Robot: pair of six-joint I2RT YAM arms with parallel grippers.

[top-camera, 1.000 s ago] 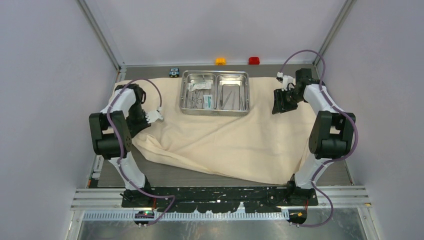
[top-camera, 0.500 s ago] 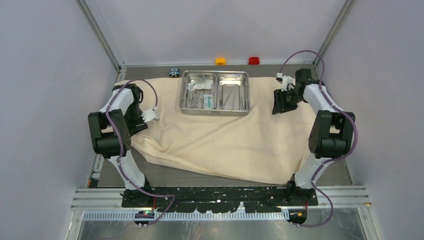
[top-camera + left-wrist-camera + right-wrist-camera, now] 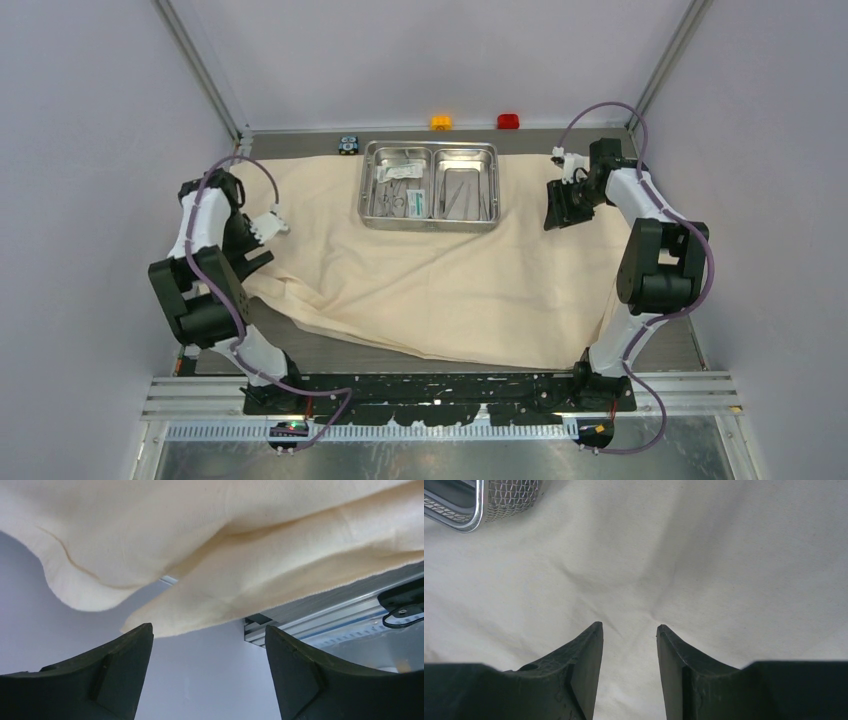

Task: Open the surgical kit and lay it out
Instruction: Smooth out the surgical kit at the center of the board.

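steel tray (image 3: 429, 226) lengthwise left-to-right on beige cloth (image 3: 450, 290); left hand (image 3: 208, 630), right hand (image 3: 629, 627) both parted, empty

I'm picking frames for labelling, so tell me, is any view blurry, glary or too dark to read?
Top external view: even, soft light, sharp; the shiny steel two-compartment tray shows only mild reflections. Left wrist view: the large beige cloth wrap is close and soft-focused; the left end effector is nearly black. Right wrist view: cloth creases read clearly; the right end effector is dark.
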